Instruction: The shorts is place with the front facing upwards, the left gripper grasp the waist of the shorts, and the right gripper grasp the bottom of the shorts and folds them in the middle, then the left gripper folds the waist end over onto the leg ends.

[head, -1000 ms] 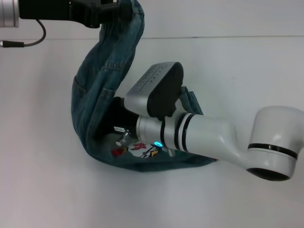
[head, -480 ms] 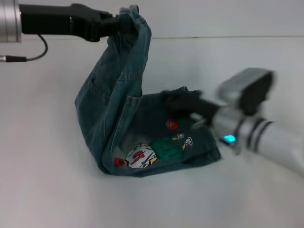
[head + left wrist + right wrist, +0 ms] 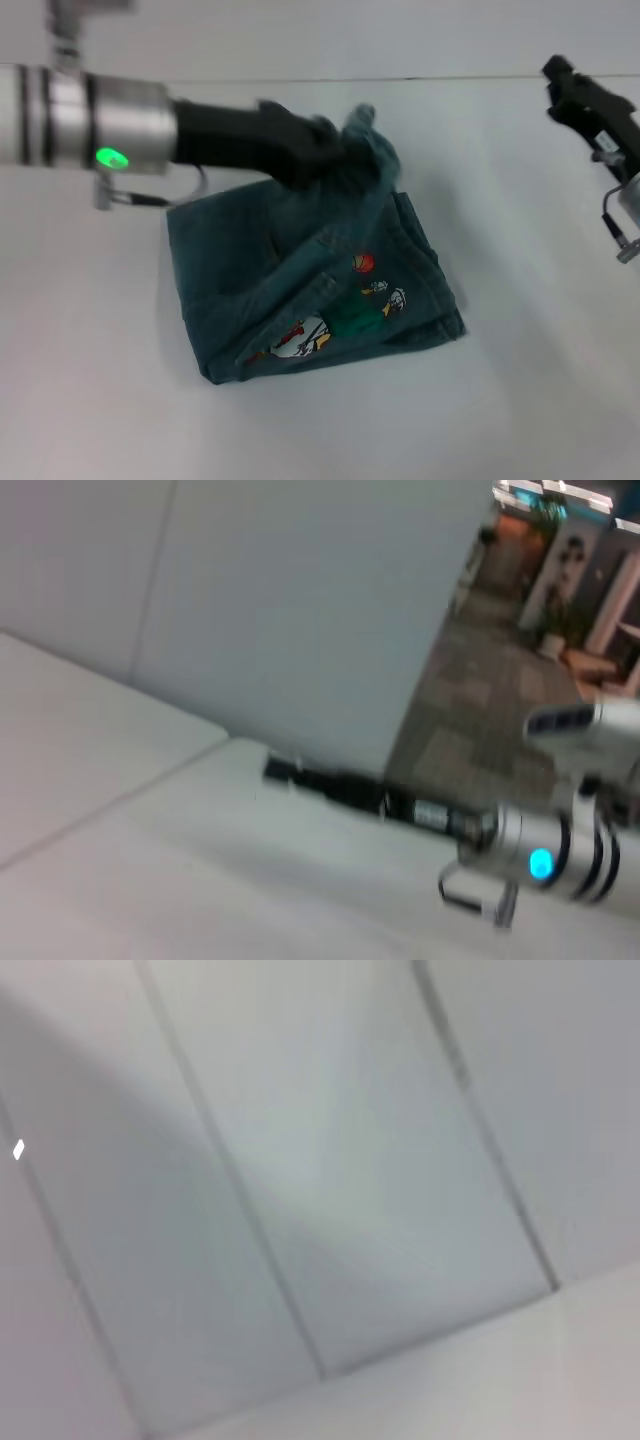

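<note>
While you look down from the head camera, you see the denim shorts (image 3: 310, 290) lying folded on the white surface (image 3: 520, 400), a little left of the middle, with their cartoon patches facing up and the fold edge toward the near left. Your left end effector (image 3: 335, 155) reaches in from the left at the far edge of the cloth, and its dark fingers (image 3: 300, 150) are closed on a bunched piece of the waist, which stands up in a small crest just past the tips. That held part hangs above the rest of the shorts, over the far right portion of the pile. Your right end effector (image 3: 580, 95) is at the far right edge of the view, well apart from the shorts and holding nothing; its fingers are shut. From the left wrist camera you see that right arm (image 3: 520, 850) as a long dark and silver tube with a blue light, stretched above the pale surface. Your right wrist camera shows only pale panels with thin seams.
</note>
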Tool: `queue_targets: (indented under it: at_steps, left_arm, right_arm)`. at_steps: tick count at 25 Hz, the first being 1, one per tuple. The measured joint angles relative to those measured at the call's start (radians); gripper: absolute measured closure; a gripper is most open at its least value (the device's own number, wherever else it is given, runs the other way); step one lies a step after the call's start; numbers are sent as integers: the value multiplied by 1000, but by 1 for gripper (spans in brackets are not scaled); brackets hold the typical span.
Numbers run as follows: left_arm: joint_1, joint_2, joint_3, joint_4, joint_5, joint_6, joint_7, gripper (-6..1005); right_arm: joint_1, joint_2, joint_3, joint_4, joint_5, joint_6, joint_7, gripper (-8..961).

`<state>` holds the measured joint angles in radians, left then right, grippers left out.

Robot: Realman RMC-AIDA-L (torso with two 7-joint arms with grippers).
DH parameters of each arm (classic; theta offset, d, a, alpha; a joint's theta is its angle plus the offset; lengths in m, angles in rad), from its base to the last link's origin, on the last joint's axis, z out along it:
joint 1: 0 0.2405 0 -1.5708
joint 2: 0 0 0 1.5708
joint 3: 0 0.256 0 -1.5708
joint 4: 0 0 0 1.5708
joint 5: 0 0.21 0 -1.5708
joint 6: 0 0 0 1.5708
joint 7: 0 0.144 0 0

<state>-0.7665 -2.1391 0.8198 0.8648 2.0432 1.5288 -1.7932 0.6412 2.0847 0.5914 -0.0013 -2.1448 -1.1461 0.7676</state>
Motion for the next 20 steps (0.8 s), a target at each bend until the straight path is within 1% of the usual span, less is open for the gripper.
queue_targets:
  at_steps: [2,4,8,9,12,15,18,19,20]
  left_arm:
    - [1,-18,76,-21,0,-62,15,946]
    - [4,-29,192,-46,-6,-151,14,942]
    - [3,-33,359,-83,-30,-288,-23,933]
    - [4,-33,376,-87,-37,-298,-25,894]
    - [10,-31,386,-90,-52,-309,-19,777]
    - [26,-27,374,-79,-71,-308,-17,664]
    - [59,-26,330,-48,-97,-292,-13,553]
    - [69,-26,318,-38,-105,-287,-12,516]
    - [96,-26,290,-19,-128,-274,-5,473]
  right_arm:
    - [-3,0,1,-2,22,-15,6,955]
    - [-4,0,2,-2,26,-21,14,955]
    - [-8,0,2,-3,26,-24,26,955]
    - [-10,1,2,-3,26,-24,30,955]
    - [-18,1,0,-4,26,-22,41,954]
    - [-23,1,-3,-4,26,-22,47,954]
    - [-25,0,-18,-5,20,-23,71,954]
    - [-25,-3,-36,-5,18,-27,88,954]
    - [-24,-8,-64,-13,17,-33,111,947]
